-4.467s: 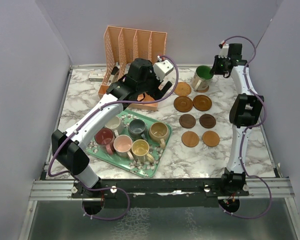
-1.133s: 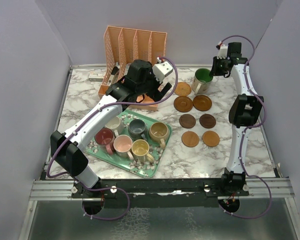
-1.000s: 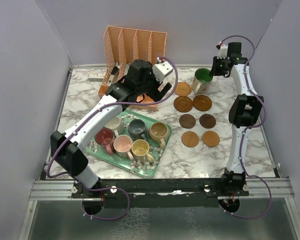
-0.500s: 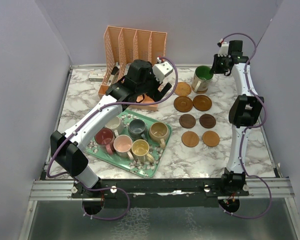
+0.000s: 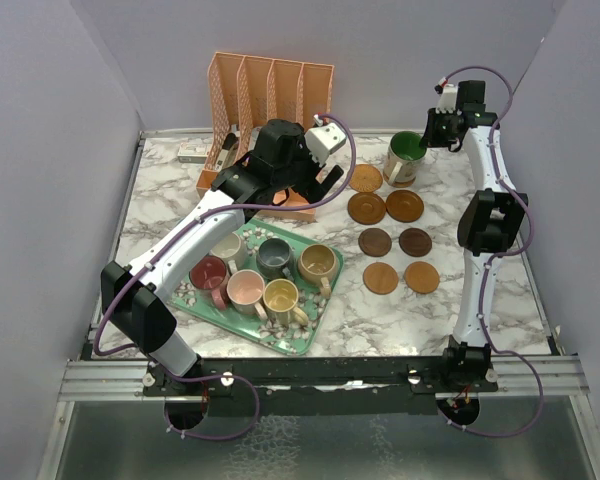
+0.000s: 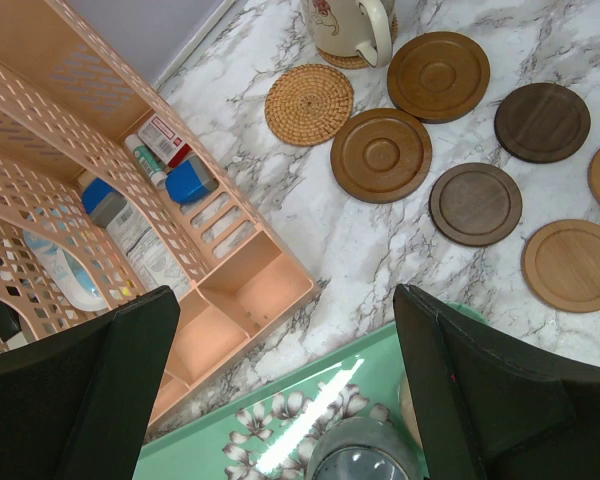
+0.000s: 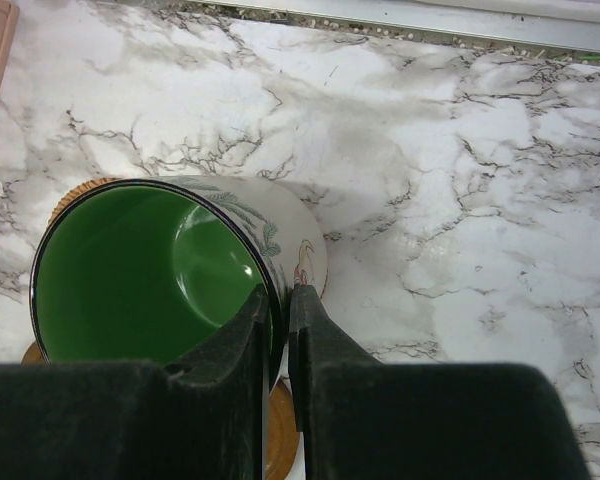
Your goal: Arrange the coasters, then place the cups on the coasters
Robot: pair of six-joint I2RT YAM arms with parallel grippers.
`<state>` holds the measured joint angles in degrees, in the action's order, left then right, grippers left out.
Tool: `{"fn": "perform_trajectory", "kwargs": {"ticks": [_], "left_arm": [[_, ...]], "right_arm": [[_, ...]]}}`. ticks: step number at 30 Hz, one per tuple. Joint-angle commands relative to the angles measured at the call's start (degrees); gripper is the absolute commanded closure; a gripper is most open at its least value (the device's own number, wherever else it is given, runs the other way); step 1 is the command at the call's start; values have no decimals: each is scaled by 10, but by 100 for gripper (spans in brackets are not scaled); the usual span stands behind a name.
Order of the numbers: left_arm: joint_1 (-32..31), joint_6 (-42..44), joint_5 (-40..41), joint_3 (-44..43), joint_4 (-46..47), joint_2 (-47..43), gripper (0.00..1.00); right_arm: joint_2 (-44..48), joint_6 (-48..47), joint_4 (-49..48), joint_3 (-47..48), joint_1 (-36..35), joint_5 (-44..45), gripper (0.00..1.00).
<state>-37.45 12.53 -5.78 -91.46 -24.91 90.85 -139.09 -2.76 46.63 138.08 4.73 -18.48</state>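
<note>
A green-lined cream cup (image 5: 408,155) (image 7: 150,270) (image 6: 348,30) stands at the back right on a light brown coaster (image 7: 280,440). My right gripper (image 5: 427,138) (image 7: 283,292) is shut on its rim, one finger inside and one outside. Several more coasters (image 5: 367,208) (image 6: 381,154) lie in two columns in front of it, and a woven one (image 5: 365,178) (image 6: 309,104) lies to its left. Several cups, among them a grey-blue one (image 5: 273,258) (image 6: 365,455), sit on the green floral tray (image 5: 300,338). My left gripper (image 5: 298,190) (image 6: 290,390) hangs open above the tray's far edge, holding nothing.
An orange slotted desk organizer (image 5: 270,85) (image 6: 230,290) stands at the back left, holding small packets and tubes. The grey walls close in on both sides and behind. Bare marble (image 5: 160,200) shows left of the tray.
My right wrist has shifted slightly up and toward the back with the green cup still in its grip. The left arm has not moved.
</note>
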Motion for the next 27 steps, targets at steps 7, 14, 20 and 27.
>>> {"fn": "perform_trajectory", "kwargs": {"ticks": [7,14,20,27], "left_arm": [[2,3,-7,0,14,-15,8],[2,3,-7,-1,14,-14,7],[2,4,-6,-1,14,-13,8],[2,6,-4,1,14,-15,7]], "right_arm": [[5,18,-23,9,3,-26,99],[4,15,-23,-4,3,-28,99],[4,13,-25,-9,3,-27,96],[10,10,-28,-14,3,-27,80]]}}
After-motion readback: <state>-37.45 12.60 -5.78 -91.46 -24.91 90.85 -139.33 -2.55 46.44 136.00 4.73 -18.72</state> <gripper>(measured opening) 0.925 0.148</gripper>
